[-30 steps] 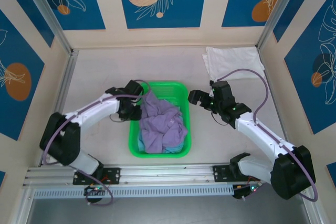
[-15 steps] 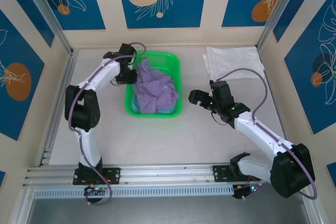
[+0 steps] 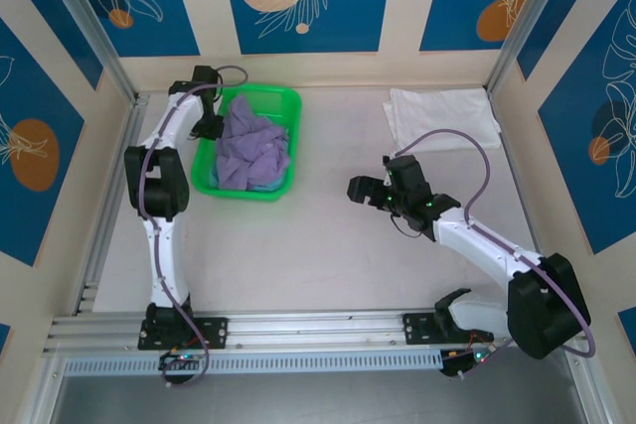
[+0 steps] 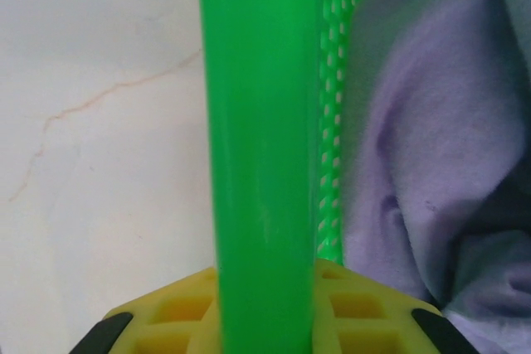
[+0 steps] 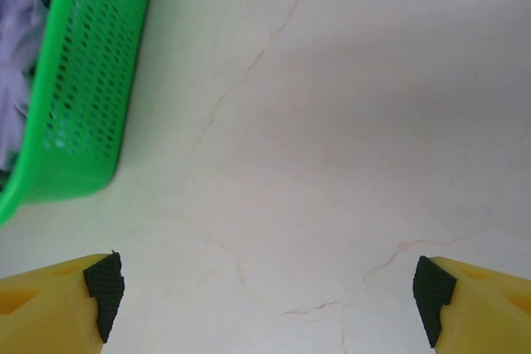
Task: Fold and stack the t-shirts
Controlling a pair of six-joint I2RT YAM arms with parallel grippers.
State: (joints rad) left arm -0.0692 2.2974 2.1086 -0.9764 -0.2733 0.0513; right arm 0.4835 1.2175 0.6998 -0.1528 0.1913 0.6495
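The left hand point(image 3: 209, 128) is clamped on the left rim of the green basket point(image 3: 211, 184). The basket sits at the far left of the table point(image 3: 328, 255) with the lavender t-shirt point(image 3: 253, 141) bunched inside. The white t-shirt point(image 3: 442, 116) lies folded at the far right, and the right hand point(image 3: 360, 191) hovers over bare table, fingers wide apart and empty.

Mostly buried under lavender t-shirt point(image 3: 253, 141): light blue t-shirt point(image 3: 256, 187), upper left of frame. Right wrist view: basket point(image 5: 83, 105) cut off by left edge.
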